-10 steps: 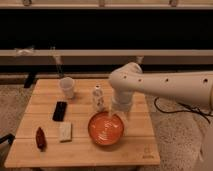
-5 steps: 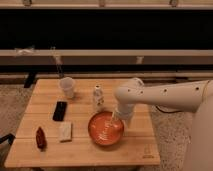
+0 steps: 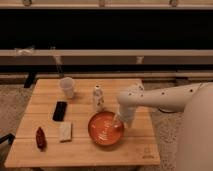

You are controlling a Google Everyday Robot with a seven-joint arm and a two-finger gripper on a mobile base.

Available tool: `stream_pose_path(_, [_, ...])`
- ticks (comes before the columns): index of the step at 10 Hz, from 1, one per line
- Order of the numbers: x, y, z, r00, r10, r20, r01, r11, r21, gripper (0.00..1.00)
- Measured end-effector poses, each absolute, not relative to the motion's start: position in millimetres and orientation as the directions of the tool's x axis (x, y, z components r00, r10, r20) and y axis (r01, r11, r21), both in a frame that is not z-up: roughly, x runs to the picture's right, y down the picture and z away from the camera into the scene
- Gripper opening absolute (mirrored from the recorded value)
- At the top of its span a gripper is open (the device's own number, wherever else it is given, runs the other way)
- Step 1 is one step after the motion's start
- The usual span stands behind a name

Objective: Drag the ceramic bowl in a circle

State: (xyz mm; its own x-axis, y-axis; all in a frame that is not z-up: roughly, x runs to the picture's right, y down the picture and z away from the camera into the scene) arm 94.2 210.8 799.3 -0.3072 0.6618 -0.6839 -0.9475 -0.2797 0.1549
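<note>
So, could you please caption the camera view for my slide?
Gripper at the right side of the orange-red ceramic bowl on a wooden table.

This looks like a robot test space in a lab or office building, not a home. A smooth white robot arm [image 3: 165, 97] reaches over a small pale wooden tabletop [image 3: 45, 97] that stands alone on a speckled grey floor [image 3: 10, 102]. Behind it is a dark wall crossed by long pale horizontal rails [image 3: 100, 52]. The arm's tool [image 3: 119, 120] sits at the right inner side of a glossy orange-red ceramic bowl [image 3: 102, 131].
</note>
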Motion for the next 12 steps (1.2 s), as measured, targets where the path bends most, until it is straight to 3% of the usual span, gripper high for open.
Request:
stream_pose_path(6, [105.2,227.4,796.0,-0.347,0.620,-0.704,-0.935,-0.286,0.209,0.02])
stream_pose_path(9, [123.8,224.4,768.8,-0.410,0.611,-0.677,-0.911,-0.304,0.278,0.00])
stream_pose_path(12, [135.3,228.7,715.6,-0.427,0.611,-0.666,-0.904,-0.275,0.327,0.00])
